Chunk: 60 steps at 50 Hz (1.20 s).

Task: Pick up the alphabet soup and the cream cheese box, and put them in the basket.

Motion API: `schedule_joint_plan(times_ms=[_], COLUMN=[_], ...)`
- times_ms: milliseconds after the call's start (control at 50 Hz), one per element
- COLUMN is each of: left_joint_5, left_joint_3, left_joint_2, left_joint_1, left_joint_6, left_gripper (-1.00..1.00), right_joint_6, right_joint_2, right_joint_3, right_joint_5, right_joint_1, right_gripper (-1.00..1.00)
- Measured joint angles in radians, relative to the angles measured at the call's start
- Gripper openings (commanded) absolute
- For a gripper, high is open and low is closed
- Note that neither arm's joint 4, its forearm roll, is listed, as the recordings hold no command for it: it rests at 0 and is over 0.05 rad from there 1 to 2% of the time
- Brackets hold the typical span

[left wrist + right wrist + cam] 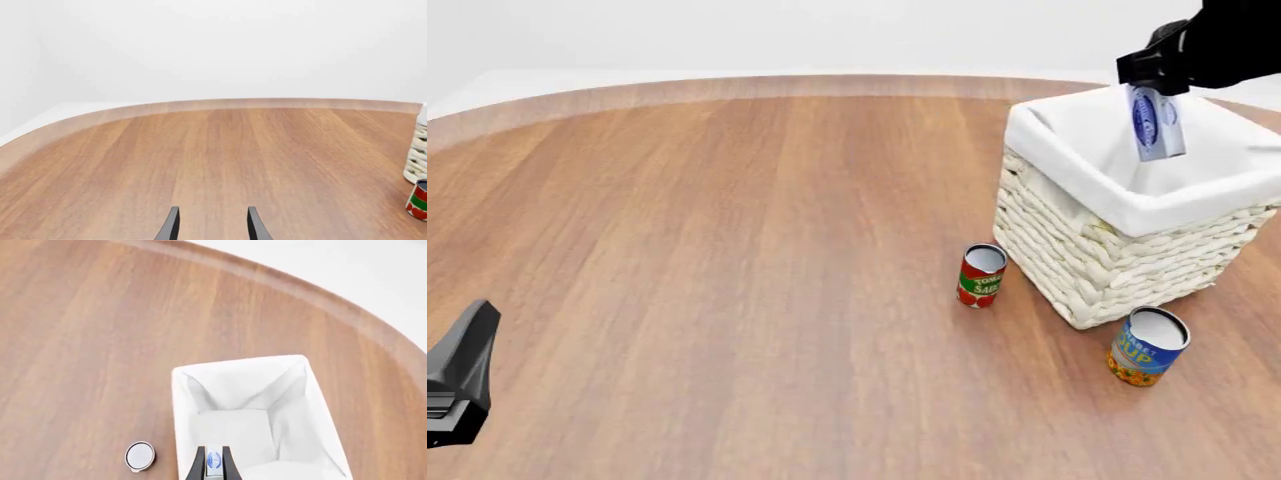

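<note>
The left hand [211,226] shows only as two dark fingertips [171,227] at the near edge of the frame, parted with bare wood between them and nothing held. Ahead of them the brown wooden table [220,160] stretches away to a curved, paler rim, with a plain white backdrop beyond it. At one side edge of the picture a sliver of the basket [417,160] appears, its cream woven wall and a bit of white lining cut off by the frame. Just nearer than it stands a small red-and-green can [418,201], also partly cropped, upright on the table and close beside the basket's wall.
</note>
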<state>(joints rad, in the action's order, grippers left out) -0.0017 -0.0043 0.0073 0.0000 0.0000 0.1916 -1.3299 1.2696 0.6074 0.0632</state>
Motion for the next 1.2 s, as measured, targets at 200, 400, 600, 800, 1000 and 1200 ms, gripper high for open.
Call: schedule_joint_plan(times_ms=[200, 400, 600, 800, 1000, 1200], left_joint_5=[0.000, 0.000, 0.000, 0.000, 0.000, 0.000], left_joint_3=[0.000, 0.000, 0.000, 0.000, 0.000, 0.000], left_joint_2=[0.000, 0.000, 0.000, 0.000, 0.000, 0.000], left_joint_1=[0.000, 0.000, 0.000, 0.000, 0.000, 0.000], left_joint_6=[0.000, 0.000, 0.000, 0.000, 0.000, 0.000], left_gripper=[1.00, 1.00, 1.00, 1.00, 1.00, 1.00], right_joint_6=[0.010, 0.027, 0.040, 0.051, 0.061, 0.077], right_joint_2=[-0.028, -0.062, -0.096, -0.128, -0.163, -0.201], right_joint_3=[0.007, 0.017, 0.030, 0.043, 0.051, 0.067], right_joint_5=[-0.005, -0.011, -0.014, -0.020, -0.031, -0.032], right_joint_1=[-0.010, -0.029, -0.042, -0.049, -0.052, -0.065], right_gripper=[-1.00, -1.00, -1.00, -1.00, -1.00, -1.00])
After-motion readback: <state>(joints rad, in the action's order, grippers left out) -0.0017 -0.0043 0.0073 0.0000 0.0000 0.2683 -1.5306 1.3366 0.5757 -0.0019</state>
